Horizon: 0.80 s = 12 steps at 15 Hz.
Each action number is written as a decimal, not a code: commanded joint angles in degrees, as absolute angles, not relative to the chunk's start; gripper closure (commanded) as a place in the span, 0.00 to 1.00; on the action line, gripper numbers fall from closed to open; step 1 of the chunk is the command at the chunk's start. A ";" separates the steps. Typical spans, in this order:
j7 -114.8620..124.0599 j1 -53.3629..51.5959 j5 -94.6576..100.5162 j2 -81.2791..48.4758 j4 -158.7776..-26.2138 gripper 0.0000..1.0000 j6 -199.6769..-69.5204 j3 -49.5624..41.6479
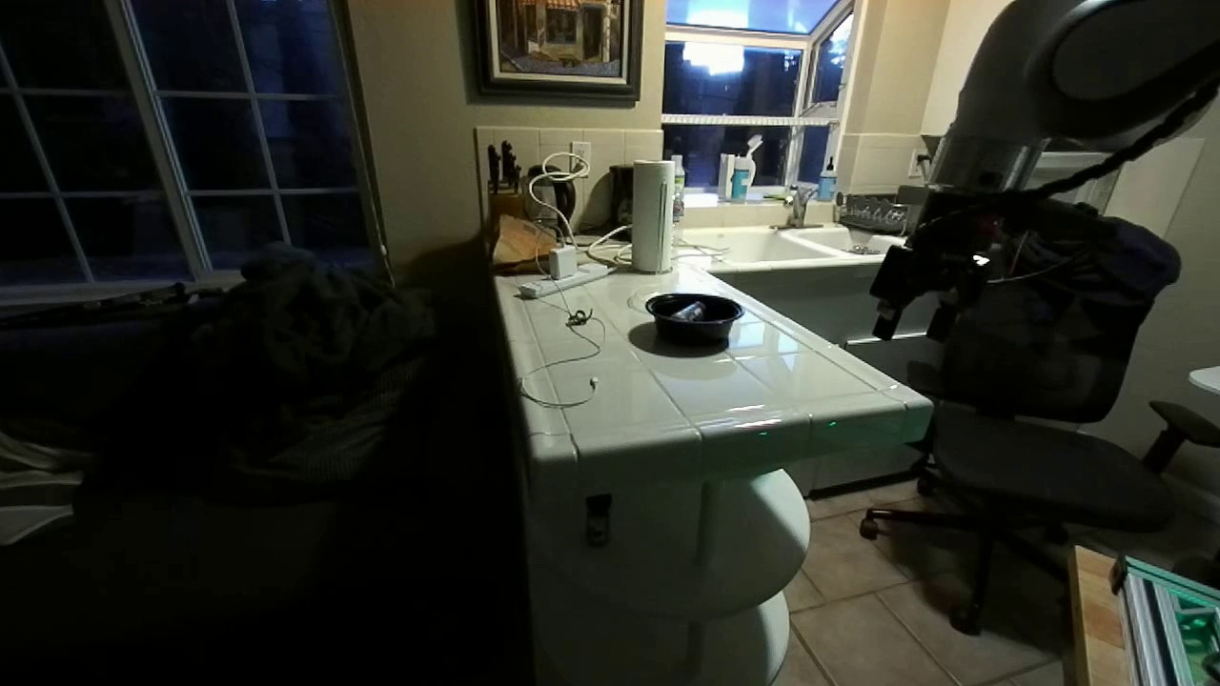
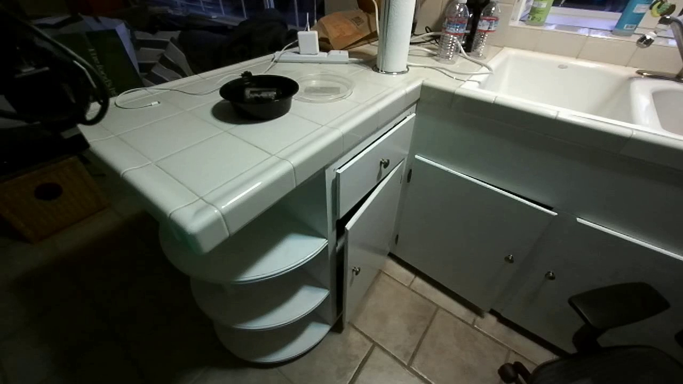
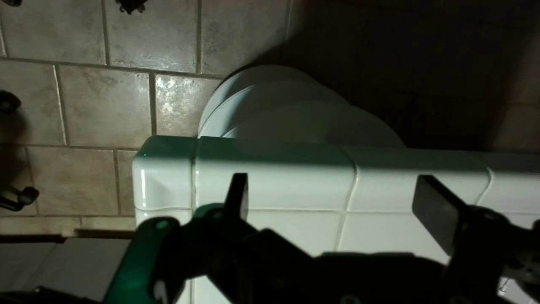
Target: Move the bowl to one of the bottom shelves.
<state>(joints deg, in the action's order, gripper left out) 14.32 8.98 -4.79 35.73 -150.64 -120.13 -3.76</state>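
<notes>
Bowl (image 2: 259,110) on tiled top (image 2: 205,154), cylinder (image 2: 261,94) inside.
Gripper (image 3: 332,185) spread wide, empty; tilted lift could roll cylinder out.

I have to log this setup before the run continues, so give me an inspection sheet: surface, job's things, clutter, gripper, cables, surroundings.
Surface: white tiled island top, glossy, with reflections.
Job's things: black bowl upright on the tiles, a cylindrical item inside, identity unclear; rounded bottom shelves below the island's end.
Clutter: paper-towel roll, clear plastic disc close by the bowl, water bottles.
Gripper: open, nothing seen between its jaws.
Cables: white cable loose across the tiles; power strip farther back.
Surroundings: cabinet door ajar beside the shelves; sink; office chair.
</notes>
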 commanded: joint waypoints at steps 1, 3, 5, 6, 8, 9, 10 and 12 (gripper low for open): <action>14.09 9.32 -4.95 35.52 -150.47 0.00 -119.98 -3.51; 14.11 9.19 -4.92 35.73 -150.47 0.00 -119.98 -3.19; 14.13 9.14 -4.91 35.97 -150.47 0.00 -119.98 -3.03; 14.13 9.14 -4.91 35.97 -150.48 0.00 -119.98 -3.03; 16.86 9.47 -5.98 33.09 -147.98 0.00 -119.56 -2.72; 18.43 9.81 -6.13 31.42 -146.41 0.00 -119.03 -2.52; 20.24 10.08 -6.49 29.81 -144.94 0.00 -119.33 -2.40; 24.79 11.00 -6.39 26.20 -141.04 0.00 -118.93 -1.84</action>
<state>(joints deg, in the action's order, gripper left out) 19.16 9.43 -5.40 32.99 -147.33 -120.13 -3.13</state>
